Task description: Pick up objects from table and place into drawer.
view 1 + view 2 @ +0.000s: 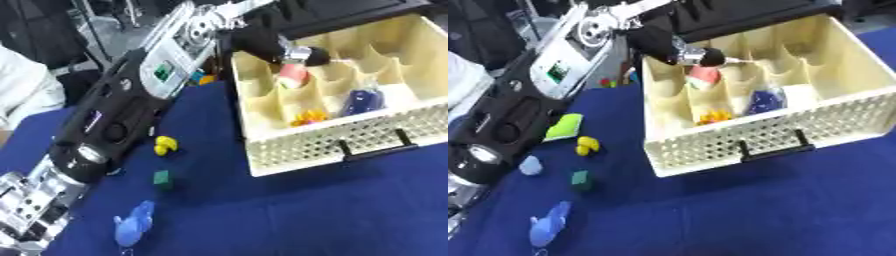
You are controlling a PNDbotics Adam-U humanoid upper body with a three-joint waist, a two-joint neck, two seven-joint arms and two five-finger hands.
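Note:
My left arm crosses from the lower left up to the cream drawer (297,150), which stands pulled out with several compartments. Over a back-left compartment, my left hand (700,56) is open above a red and pink object (703,76) that rests in it. Inside the drawer lie a dark blue item (360,101) and a yellow and orange item (308,117). On the blue cloth to the drawer's left are a yellow duck (164,145), a green cube (162,178) and a blue toy animal (133,225). My right hand shows in neither view.
A lime green piece (564,126) and a small pale blue piece (530,165) lie beside my left arm. Small orange and red bits (607,82) sit behind the arm near the table's far edge. The drawer's black handle (773,145) faces the open blue cloth in front.

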